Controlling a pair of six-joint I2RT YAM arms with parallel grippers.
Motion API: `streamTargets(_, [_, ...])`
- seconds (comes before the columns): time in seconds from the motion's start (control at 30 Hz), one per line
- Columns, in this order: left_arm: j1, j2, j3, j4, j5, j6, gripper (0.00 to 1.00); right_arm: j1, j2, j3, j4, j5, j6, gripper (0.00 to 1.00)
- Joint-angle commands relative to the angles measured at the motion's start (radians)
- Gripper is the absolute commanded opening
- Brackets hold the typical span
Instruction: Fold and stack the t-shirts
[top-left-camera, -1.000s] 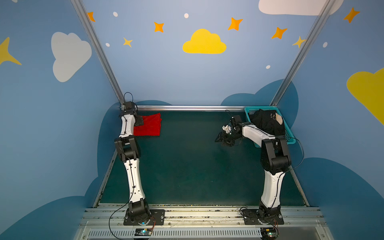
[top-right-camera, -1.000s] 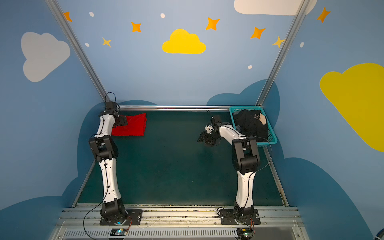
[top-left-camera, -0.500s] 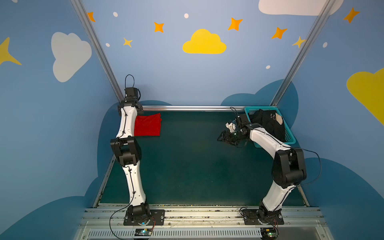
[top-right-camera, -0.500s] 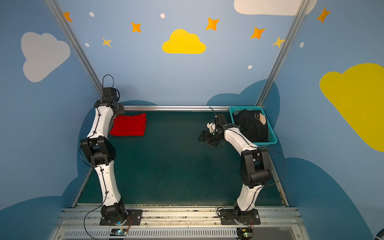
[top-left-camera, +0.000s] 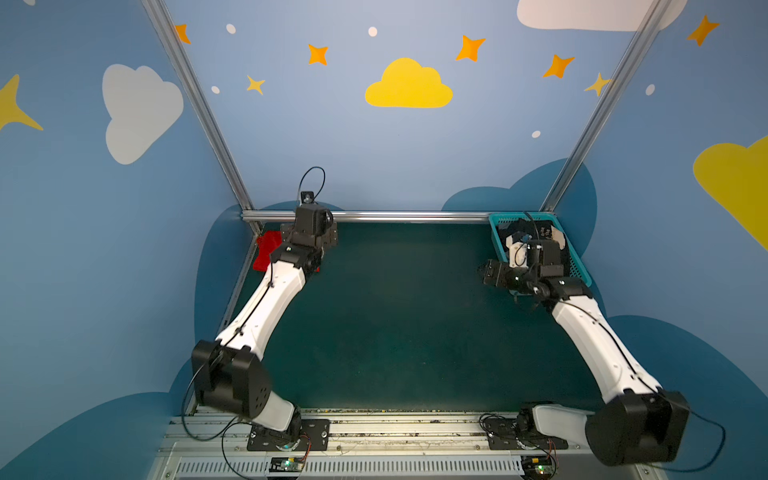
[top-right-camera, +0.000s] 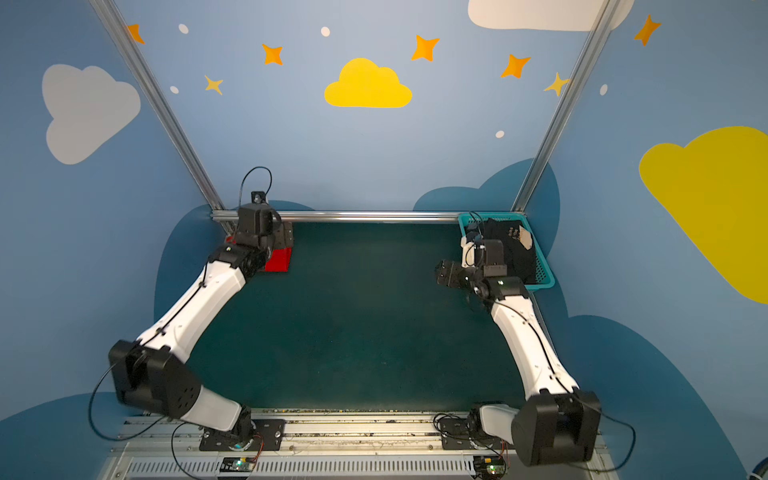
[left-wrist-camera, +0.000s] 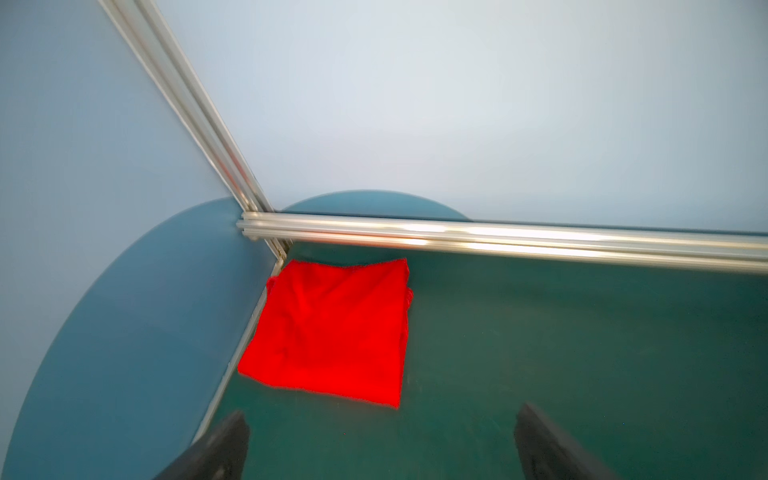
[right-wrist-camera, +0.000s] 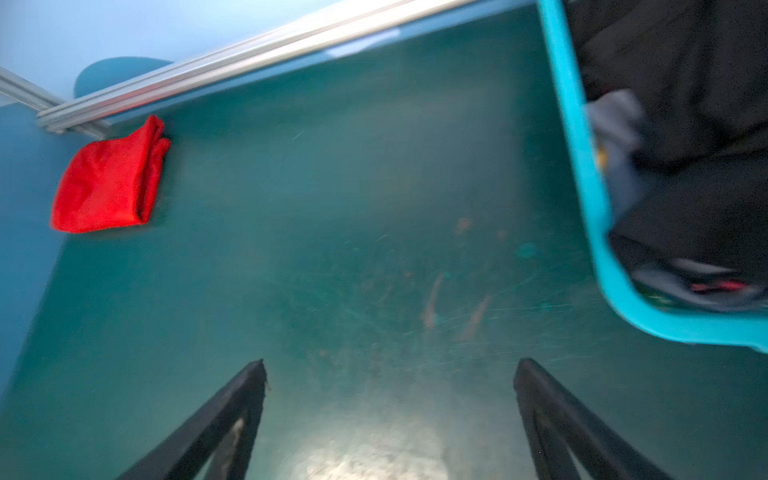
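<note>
Nearest, the left gripper (left-wrist-camera: 382, 415) and the right gripper (right-wrist-camera: 390, 365) hang empty over the green table (top-left-camera: 395, 324), jaws spread wide. Farther back, the red t-shirt (left-wrist-camera: 332, 332) lies folded in the far left corner; the teal basket (top-right-camera: 543, 266) in the far right corner holds the black t-shirts (top-right-camera: 519, 259), whose pale lettering (top-right-camera: 511, 231) beside a beige patch (top-right-camera: 526, 240) is too small to read.

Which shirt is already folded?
The red shirt, a flat folded square on the table in the far left corner; the black shirts lie bunched in the teal basket.
</note>
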Motion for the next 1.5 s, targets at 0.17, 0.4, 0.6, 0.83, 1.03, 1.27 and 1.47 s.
streamTargets(0.17, [-0.016, -0.312, -0.41, 0.235, -0.029, -0.083, 1.0, -0.037, -0.169, -0.298, 0.394, 0.212, -0.072, 0.97])
streamTargets(0.4, [-0.016, -0.458, -0.659, 0.339, -0.125, -0.061, 1.0, -0.05, -0.158, -0.473, 0.611, 0.191, -0.099, 0.97])
streamTargets(0.6, [-0.015, -0.493, -0.855, 0.578, -0.103, 0.053, 1.0, -0.052, -0.065, -0.563, 0.839, 0.201, -0.127, 0.97])
streamTargets(0.83, [0.013, -0.392, -0.916, 0.63, -0.008, 0.08, 1.0, -0.053, 0.043, -0.6, 0.955, 0.224, -0.188, 0.97])
streamTargets(1.03, [0.068, -0.31, -0.961, 0.757, 0.077, 0.071, 1.0, -0.058, 0.102, -0.643, 1.08, 0.236, -0.221, 0.97])
streamTargets(1.27, [0.18, -0.259, -1.052, 0.943, 0.227, -0.008, 1.0, -0.067, 0.186, -0.664, 1.194, 0.201, -0.226, 0.97])
streamTargets(1.47, [0.217, -0.161, -1.071, 1.091, 0.282, -0.02, 1.0, -0.067, 0.301, -0.704, 1.358, 0.177, -0.234, 0.97])
